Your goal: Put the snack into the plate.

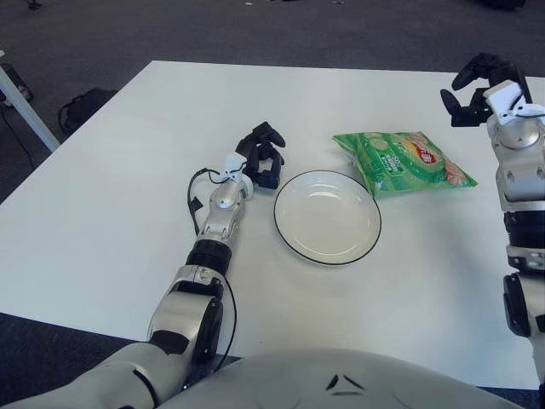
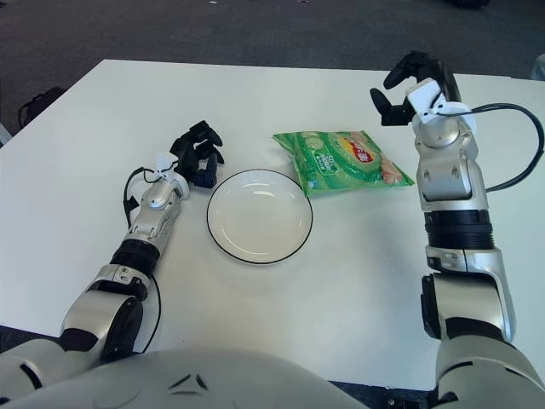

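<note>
Hovering right of the snack (image 2: 345,162), right hand (image 2: 415,85) spreads its fingers; left hand (image 2: 196,153), fingers curled empty, sits left of the plate (image 2: 260,216).

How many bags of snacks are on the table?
1. The green snack bag lies flat on the white table, just past the empty plate on its right. The right hand shows open beside the bag; the left hand shows left of the plate.

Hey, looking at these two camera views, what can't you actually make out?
- Small print on the green snack bag: too small, both views.
- Left hand palm: faces down beside the white black-rimmed plate; table contact unclear.
</note>
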You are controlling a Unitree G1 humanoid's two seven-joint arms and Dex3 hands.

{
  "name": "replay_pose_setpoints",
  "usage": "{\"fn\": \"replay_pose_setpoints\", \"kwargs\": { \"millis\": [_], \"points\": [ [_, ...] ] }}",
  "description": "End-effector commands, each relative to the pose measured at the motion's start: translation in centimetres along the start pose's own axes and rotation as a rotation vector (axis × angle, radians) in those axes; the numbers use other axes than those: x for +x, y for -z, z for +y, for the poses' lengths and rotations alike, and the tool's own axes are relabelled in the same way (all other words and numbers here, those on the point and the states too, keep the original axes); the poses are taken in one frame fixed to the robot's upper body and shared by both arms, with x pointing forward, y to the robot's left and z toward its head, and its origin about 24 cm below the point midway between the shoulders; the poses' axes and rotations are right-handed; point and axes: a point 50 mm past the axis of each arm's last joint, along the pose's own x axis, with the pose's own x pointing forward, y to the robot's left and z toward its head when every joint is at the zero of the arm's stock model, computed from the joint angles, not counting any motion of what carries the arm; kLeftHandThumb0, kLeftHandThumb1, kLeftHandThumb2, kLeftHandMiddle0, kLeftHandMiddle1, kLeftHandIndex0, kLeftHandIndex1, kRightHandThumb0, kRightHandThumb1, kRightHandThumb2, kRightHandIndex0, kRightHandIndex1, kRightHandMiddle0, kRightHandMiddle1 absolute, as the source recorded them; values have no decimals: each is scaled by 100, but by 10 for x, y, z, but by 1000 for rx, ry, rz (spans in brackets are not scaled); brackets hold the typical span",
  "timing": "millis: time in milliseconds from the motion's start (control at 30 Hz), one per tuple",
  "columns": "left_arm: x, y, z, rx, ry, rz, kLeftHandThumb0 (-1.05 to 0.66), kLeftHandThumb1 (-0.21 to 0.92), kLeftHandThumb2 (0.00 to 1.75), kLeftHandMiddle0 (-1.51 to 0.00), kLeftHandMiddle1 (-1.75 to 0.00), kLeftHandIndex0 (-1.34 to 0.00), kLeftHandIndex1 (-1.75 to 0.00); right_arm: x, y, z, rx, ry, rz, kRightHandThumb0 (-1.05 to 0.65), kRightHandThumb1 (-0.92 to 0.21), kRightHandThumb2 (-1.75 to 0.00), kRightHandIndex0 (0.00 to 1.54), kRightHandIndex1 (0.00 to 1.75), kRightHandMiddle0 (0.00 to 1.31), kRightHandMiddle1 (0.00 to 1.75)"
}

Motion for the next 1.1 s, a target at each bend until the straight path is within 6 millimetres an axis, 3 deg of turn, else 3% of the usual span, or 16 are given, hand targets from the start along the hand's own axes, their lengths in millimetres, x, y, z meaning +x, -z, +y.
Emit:
{"fn": "replay_pose_setpoints", "kwargs": {
  "millis": [0, 67, 200, 367, 433, 533, 667, 733, 767, 900, 1067],
  "points": [
    [-29, 38, 3, -23, -34, 145, -1, 12, 155, -65, -175, -64, -175, -9, -2, 1, -126, -32, -65, -33, -49, -110, 81, 175, 43, 175],
    [-29, 38, 3, -24, -35, 147, -1, 12, 155, -65, -175, -64, -175, -14, -4, 0, -213, -57, -121, -14, -40, -122, 70, 173, 38, 175],
    [-28, 38, 3, -24, -40, 153, -1, 12, 155, -64, -175, -63, -175, -18, -8, -2, -337, -84, -220, -4, -42, -118, 60, 168, 33, 175],
    [-28, 39, 3, -21, -42, 158, -1, 13, 154, -64, -175, -63, -175, -21, -12, -4, -457, -134, -324, -1, -71, -73, 47, 151, 21, 170],
    [-27, 39, 3, -19, -41, 158, -1, 13, 154, -64, -175, -63, -175, -21, -12, -4, -483, -160, -348, -18, -82, -59, 39, 140, 23, 169],
    [-27, 39, 3, -20, -39, 157, -1, 13, 154, -64, -175, -63, -175, -23, -12, -3, -521, -232, -376, -55, -70, -69, 25, 123, 8, 142],
    [-27, 39, 3, -22, -35, 156, -1, 13, 154, -64, -175, -63, -175, -24, -11, -1, -548, -333, -391, -88, -77, -52, 6, 96, 2, 105],
    [-27, 39, 3, -22, -34, 155, -1, 13, 154, -64, -175, -63, -175, -25, -11, 0, -553, -396, -392, -95, -81, -44, 3, 79, 1, 91],
    [-27, 39, 3, -21, -34, 155, -1, 13, 154, -64, -175, -63, -175, -25, -11, 0, -555, -430, -392, -99, -84, -39, 2, 60, 0, 72],
    [-27, 39, 2, -20, -36, 154, -1, 13, 154, -64, -175, -63, -175, -26, -13, 3, -533, -528, -404, -104, -90, -32, 0, 18, 0, 29],
    [-28, 39, 2, -23, -36, 154, -1, 12, 155, -64, -175, -64, -175, -27, -18, 4, -472, -636, -434, -105, -92, -31, 0, 3, 0, 5]
  ]
}}
